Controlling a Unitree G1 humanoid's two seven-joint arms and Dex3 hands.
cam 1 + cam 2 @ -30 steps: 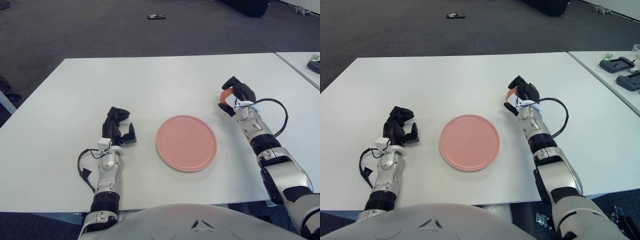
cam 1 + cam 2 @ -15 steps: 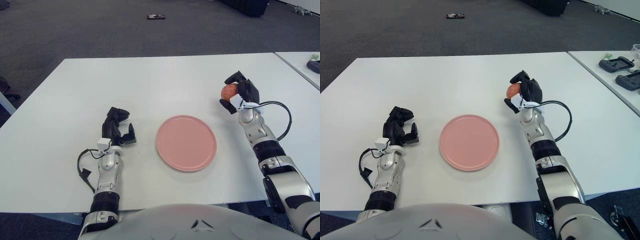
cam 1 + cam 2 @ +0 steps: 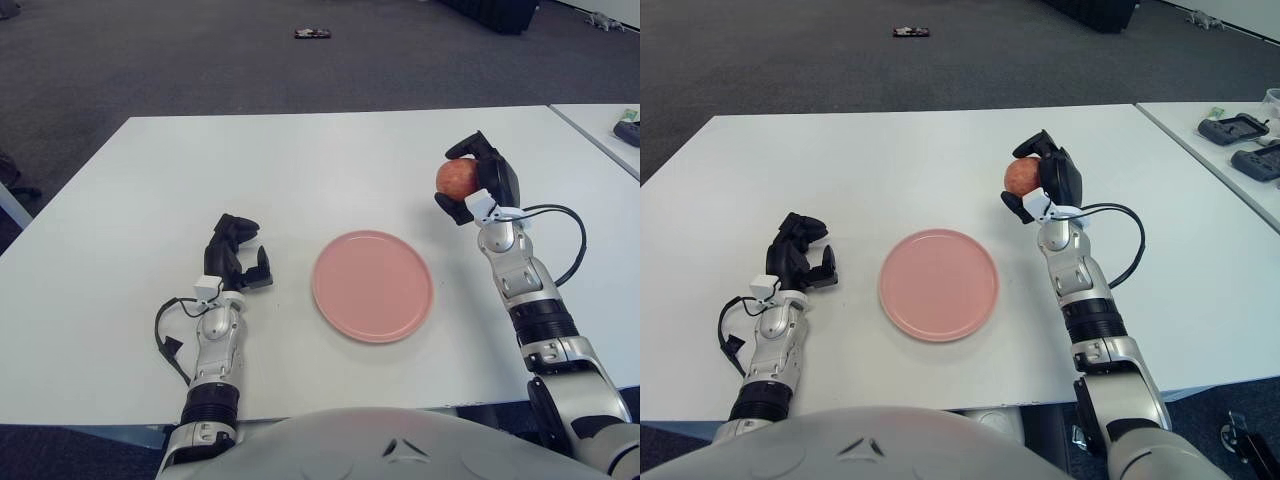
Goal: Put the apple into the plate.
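Observation:
A red-orange apple (image 3: 456,177) is held above the white table (image 3: 300,160), with my right hand (image 3: 474,186) shut around it to the right of the plate. The round pink plate (image 3: 372,284) lies flat near the table's front middle, with nothing on it. The apple hangs up and to the right of the plate's rim, clear of the table. My left hand (image 3: 236,256) shows to the left of the plate, fingers curled and holding nothing.
A second white table (image 3: 1230,150) stands at the right with dark devices (image 3: 1240,128) on it. A small dark object (image 3: 312,33) lies on the grey carpet far behind. A black cable (image 3: 565,240) loops off my right wrist.
My right hand has lifted the apple off the table and carried it slightly up and toward me. The left hand and the plate have not moved.

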